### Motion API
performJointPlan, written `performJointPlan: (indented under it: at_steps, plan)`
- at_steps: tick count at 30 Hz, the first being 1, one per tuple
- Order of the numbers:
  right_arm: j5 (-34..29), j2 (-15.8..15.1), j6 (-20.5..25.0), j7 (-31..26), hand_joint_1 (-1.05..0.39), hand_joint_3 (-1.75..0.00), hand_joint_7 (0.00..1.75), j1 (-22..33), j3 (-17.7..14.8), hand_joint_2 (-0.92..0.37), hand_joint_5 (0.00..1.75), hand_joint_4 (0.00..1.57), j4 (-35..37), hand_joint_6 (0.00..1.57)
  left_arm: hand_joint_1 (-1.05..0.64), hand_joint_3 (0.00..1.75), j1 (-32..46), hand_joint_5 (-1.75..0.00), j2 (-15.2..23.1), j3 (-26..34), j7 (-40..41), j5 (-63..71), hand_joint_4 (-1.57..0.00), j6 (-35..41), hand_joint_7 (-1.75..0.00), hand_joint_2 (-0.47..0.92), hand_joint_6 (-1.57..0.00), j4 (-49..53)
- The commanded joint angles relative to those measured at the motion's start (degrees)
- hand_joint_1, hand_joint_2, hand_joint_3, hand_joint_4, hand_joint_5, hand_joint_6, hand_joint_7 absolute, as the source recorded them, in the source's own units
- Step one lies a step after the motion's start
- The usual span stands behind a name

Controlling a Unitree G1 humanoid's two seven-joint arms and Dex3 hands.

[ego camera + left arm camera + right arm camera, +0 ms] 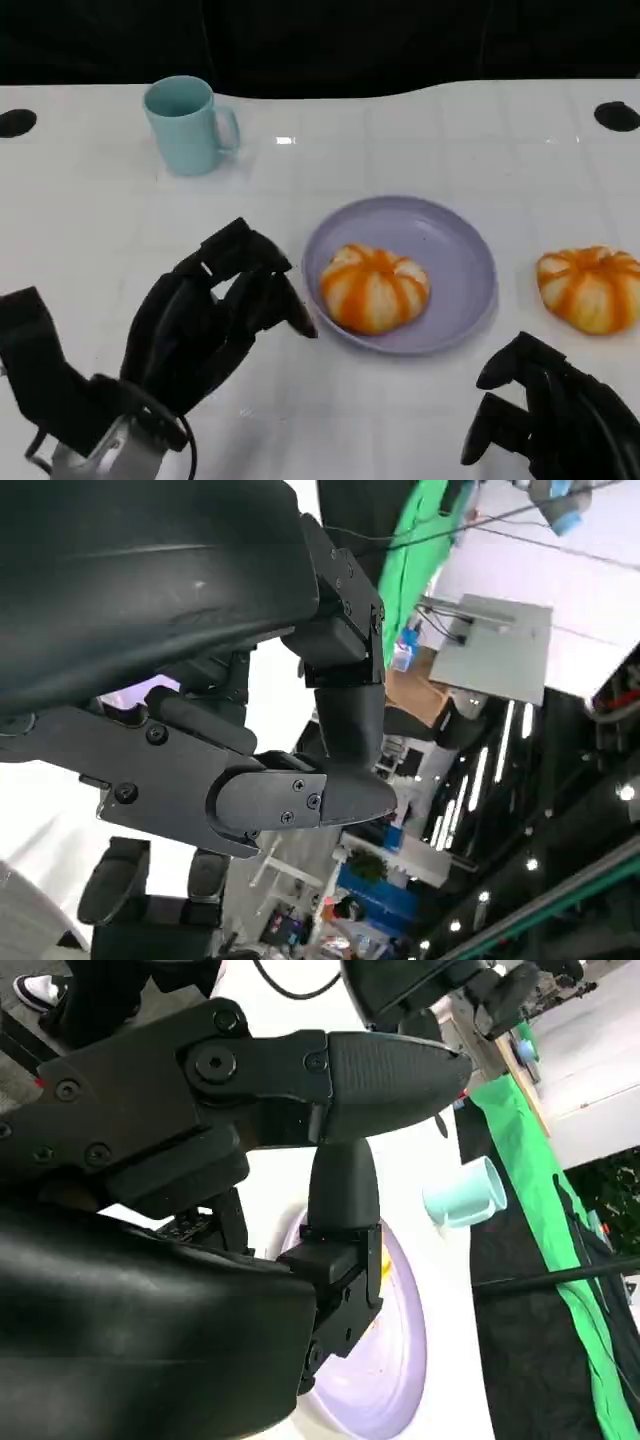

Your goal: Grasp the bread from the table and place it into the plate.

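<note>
Head view: two round loaves of bread, each domed, pale cream with orange stripes running from crown to edge like a pumpkin. One loaf [374, 288] lies inside the lavender plate [455, 250], left of its centre. The other loaf [590, 288] lies on the white surface [100, 220], right of the plate and apart from its rim; I take this as the one left to move.

I judge the loaf to be light and soft, with a glossy crust that may slip a little and a crumb that dents under a hard squeeze. The best hold, to my reading, is across the widest part of the dome, fingers on opposite flanks low down near the surface, with gentle pressure only.

My right robot hand [545, 420] hangs near the picture's lower edge, below and left of the loaf on the surface, fingers curled loosely and holding nothing, touching neither loaf. My left robot hand [215, 315] hovers just left of the plate, fingers apart and empty. A pale blue mug [187, 125] stands well away at the far left of the surface.

Right wrist view: plate [385, 1360] and mug [465, 1195] beyond my fingers.
</note>
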Motion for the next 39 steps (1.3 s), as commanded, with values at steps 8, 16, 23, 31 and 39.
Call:
performJointPlan:
  at_steps: [8,16,23,31,39]
  plan:
    - [0.0,-0.8,-0.3,0.3,-0.53,-0.49,1.71,-0.2,-0.3,-0.92,1.75,0.63,-0.1,0.41,-0.59,0.46,7.9,-1.75,-2.2,1.1,-1.0,-2.4,-0.76,-0.4,-1.72,0.92,-0.55,-1.6]
    - [-0.3,-0.7,0.0,0.1,-0.53,-0.49,1.71,-0.2,-0.3,-0.92,1.75,0.62,-0.4,0.41,-0.57,0.45,11.3,-1.75,-2.1,1.5,-1.1,-4.8,-0.74,2.0,-1.75,0.92,-0.51,-1.5]
    - [-0.3,-0.7,-0.4,0.3,-0.53,-0.49,1.70,-0.3,-0.5,-0.92,1.75,0.62,-0.1,0.42,-0.57,0.44,13.7,-1.75,-1.6,1.2,-1.5,-4.1,-0.73,1.4,-1.75,0.92,-0.49,-1.4]
    - [0.4,-0.7,-0.1,0.5,-0.53,-0.49,1.69,-0.5,-1.1,-0.92,1.75,0.62,0.3,0.42,-0.57,0.46,13.6,-1.75,-1.6,1.0,-1.6,-2.9,-0.73,0.3,-1.75,0.92,-0.49,-0.5]
    - [-0.4,0.2,-3.5,0.4,-0.53,-0.48,1.70,-1.2,-1.4,-0.92,1.75,0.64,2.4,0.43,-0.58,0.45,11.8,-1.75,-0.8,1.3,-2.8,-2.8,-0.74,0.1,-1.75,0.92,-0.51,1.8]
